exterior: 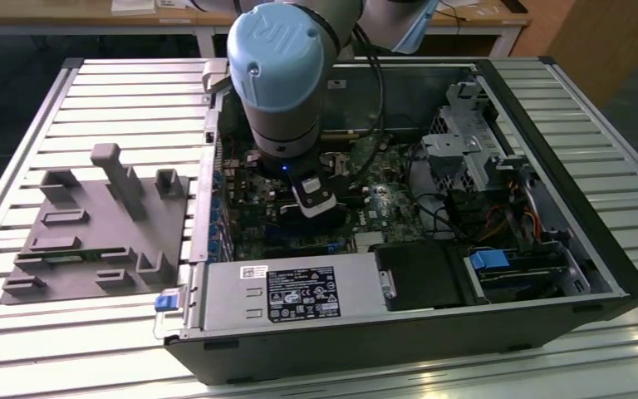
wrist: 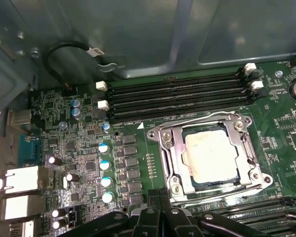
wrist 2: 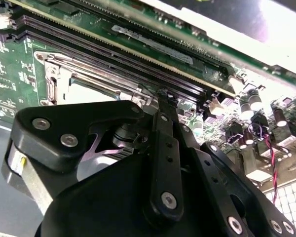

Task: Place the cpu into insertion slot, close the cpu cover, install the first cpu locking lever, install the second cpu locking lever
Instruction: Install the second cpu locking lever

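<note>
The gripper (wrist: 160, 197) hangs close above the motherboard, just beside the insertion slot (wrist: 160, 133); its fingers meet edge to edge with nothing visibly between them. The cpu (wrist: 210, 157) lies flat in the slot, framed by the cpu cover (wrist: 246, 148). Judged rigid, light and fragile, the chip suits edge contact only; the cover is thin, springy metal.

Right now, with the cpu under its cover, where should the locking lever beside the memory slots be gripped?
Grip the locking lever at its bent end by the cpu cover corner, coming from above. It is thin wire lying flat along the frame; probably only that kinked end offers fingers purchase.
</note>
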